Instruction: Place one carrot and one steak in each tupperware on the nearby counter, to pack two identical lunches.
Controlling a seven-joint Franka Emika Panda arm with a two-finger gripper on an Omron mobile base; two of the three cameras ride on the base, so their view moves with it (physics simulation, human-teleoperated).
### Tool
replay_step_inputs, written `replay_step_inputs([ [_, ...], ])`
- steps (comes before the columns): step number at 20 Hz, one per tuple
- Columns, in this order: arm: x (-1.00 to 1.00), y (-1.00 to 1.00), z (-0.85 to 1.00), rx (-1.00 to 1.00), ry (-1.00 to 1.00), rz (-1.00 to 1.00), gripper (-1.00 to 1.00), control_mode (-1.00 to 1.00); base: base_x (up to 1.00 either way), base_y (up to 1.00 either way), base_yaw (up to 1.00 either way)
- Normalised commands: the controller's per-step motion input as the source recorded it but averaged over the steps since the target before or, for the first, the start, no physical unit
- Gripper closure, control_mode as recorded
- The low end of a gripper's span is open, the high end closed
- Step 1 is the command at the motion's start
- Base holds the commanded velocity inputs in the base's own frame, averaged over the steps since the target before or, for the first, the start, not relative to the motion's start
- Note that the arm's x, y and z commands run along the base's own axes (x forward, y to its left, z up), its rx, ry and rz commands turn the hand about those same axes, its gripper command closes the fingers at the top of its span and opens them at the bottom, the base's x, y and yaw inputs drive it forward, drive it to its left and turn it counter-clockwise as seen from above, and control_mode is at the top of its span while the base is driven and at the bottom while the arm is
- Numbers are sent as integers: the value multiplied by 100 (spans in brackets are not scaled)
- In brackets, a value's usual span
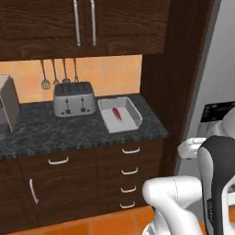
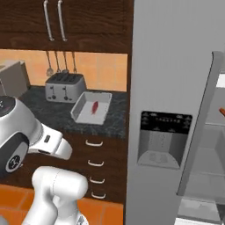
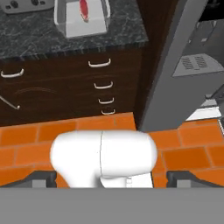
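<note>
- The gripper (image 3: 111, 178) sits at the bottom of the hand view, its two dark fingertips (image 3: 41, 178) far apart at lower left and lower right — spread wide, holding nothing and touching nothing; between them lies mostly the robot's own white arm, with orange tiled floor (image 3: 26, 135) around it.
- One tupperware (image 1: 120, 114), a pale rectangular tray, stands on the counter (image 1: 69, 131) at the centre of the left base view, just right of the silver toaster (image 1: 74, 98) and near the counter's right end.
- A steak (image 1: 117, 113), a small red piece, lies inside that tray; in the right base view the same tray (image 2: 91, 107) appears left of centre.
- The counter's front edge runs over dark drawers (image 1: 131, 172) with white handles; a dark wooden panel (image 1: 176, 69) bounds its right end.
- The grey fridge (image 2: 176, 88) fills the right half of the right base view — its door (image 2: 200, 132) stands open at the far right edge.
- An orange bit at that view's right edge is too small to identify.
- Open floor lies in front of the drawers, around the white arm in the hand view.
</note>
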Motion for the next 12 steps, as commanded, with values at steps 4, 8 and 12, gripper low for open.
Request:
replay_step_inputs([
  [4,0,0,0,0,0,0,-100,100,-11,-100,0],
  [8,0,0,0,0,0,0,-100,100,41,-100,0],
  [12,0,0,0,0,0,0,-100,100,35,-100,0],
])
